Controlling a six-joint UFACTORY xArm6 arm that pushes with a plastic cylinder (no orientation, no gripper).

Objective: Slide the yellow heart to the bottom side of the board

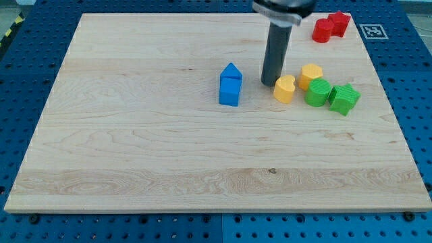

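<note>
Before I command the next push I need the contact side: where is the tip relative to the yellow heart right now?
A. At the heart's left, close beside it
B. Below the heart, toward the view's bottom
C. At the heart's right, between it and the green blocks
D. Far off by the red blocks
A: my tip stands just to the view's left of the yellow heart, between it and the blue block.

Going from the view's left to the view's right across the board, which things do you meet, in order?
Blue block → my tip → yellow heart → yellow block → green star-like block. The round green block and the two red blocks overlap these in left-right position, so I leave them out.
</note>
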